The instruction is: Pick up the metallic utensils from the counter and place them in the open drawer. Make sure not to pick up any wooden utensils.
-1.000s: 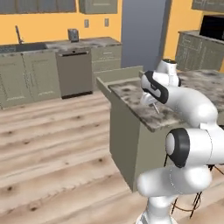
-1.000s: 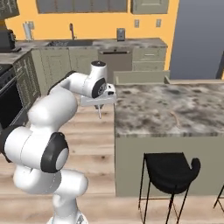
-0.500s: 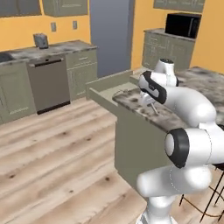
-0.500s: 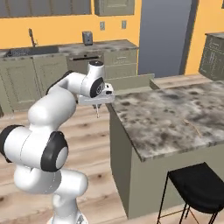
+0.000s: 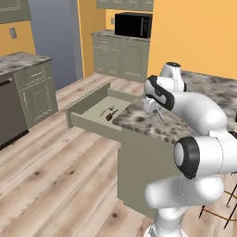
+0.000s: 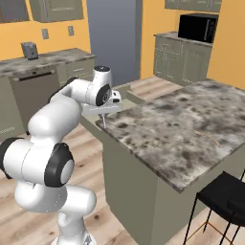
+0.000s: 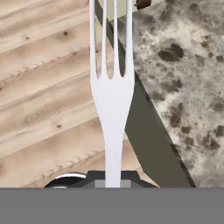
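My gripper is shut on a silver fork, one of the metallic utensils, and hangs over the near edge of the marble counter. From the other side the gripper holds the fork tines forward, just off the counter's corner. In the hand view the fork points past the counter edge toward the wood floor. The open sage-green drawer juts out to the left, and a dark-handled utensil lies in it. A thin wooden stick lies on the counter's far right.
A black stool stands at the island's right side. Wall cabinets with a microwave line the back wall. A dishwasher front and worktop stand at the left. Open wood floor stretches in front of the drawer.
The whole scene has shifted, so the base has driven and turned around the island; the drawer's inside now shows. The gripper stays shut on the fork by the counter's edge.
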Tool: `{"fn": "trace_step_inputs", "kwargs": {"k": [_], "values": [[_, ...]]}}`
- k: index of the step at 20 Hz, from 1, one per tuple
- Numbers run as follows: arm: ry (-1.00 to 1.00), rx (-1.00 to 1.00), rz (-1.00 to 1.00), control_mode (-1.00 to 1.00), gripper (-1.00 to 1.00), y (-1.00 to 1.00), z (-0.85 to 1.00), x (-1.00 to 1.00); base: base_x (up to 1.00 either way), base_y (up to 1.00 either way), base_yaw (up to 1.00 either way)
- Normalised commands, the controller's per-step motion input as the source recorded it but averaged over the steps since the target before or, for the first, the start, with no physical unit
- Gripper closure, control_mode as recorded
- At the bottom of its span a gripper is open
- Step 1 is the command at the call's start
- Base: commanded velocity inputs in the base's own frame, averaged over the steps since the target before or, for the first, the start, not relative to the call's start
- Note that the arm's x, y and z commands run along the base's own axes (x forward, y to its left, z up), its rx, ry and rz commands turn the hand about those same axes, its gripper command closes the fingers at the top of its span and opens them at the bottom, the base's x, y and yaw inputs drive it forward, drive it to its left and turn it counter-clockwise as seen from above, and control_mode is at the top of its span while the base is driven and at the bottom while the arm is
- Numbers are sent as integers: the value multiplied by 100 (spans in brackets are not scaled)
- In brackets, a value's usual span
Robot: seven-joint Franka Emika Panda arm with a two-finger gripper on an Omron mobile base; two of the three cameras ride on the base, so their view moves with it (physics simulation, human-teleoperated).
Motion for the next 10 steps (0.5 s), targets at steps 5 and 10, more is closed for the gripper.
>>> {"fn": "trace_step_inputs", "kwargs": {"k": [5,10], "values": [[0,0,0,100,100,0,0,0,61,100,-60],[0,0,0,100,100,0,0,0,42,100,-56]]}}
